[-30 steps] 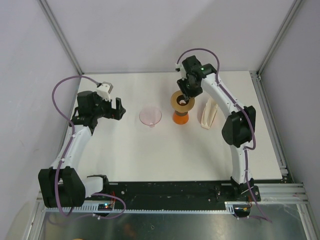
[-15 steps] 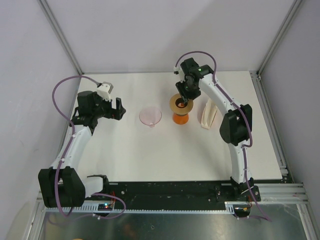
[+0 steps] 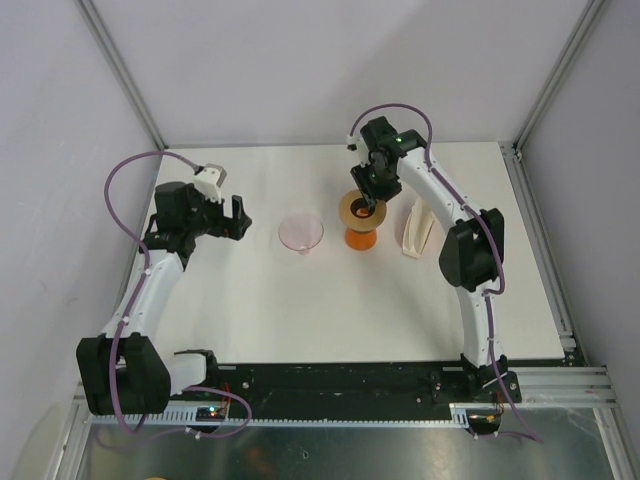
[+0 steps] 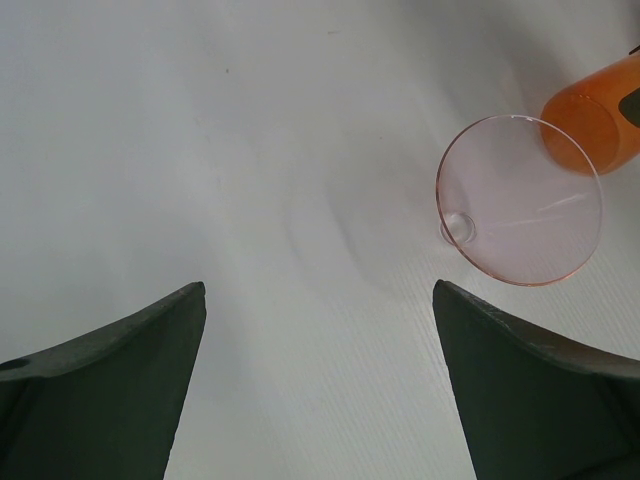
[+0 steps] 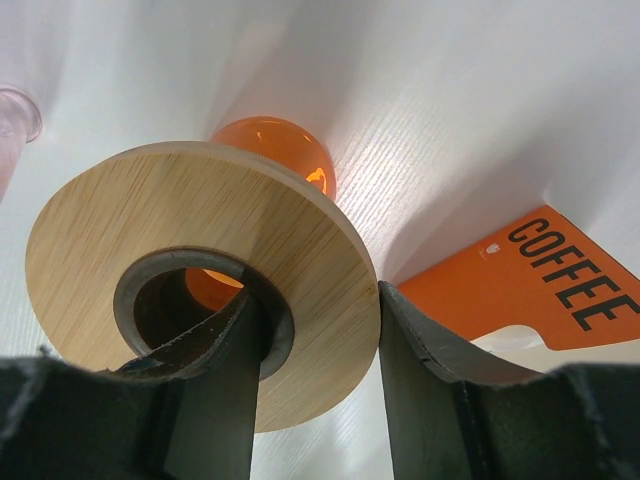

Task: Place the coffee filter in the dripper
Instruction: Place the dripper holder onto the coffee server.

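The dripper [image 3: 301,232] is a clear pinkish funnel lying on the white table; it also shows in the left wrist view [image 4: 520,200]. No single white coffee filter is in view. My left gripper [image 3: 232,218] is open and empty, left of the dripper, with only bare table between its fingers [image 4: 320,300]. My right gripper [image 3: 368,200] is shut on the flat brown ring [image 3: 358,208], with one finger inside its centre hole and one outside the rim [image 5: 315,310]. The ring [image 5: 200,240] is over the orange beaker [image 5: 275,140].
The orange beaker [image 3: 361,237] stands right of the dripper and shows at the upper right of the left wrist view [image 4: 595,125]. A cream bundle of filters [image 3: 416,228] in an orange "COFFEE" pack [image 5: 540,270] lies right of the beaker.
My right gripper has shifted slightly left and toward the near side with the brown ring over the beaker. The left arm has not moved.
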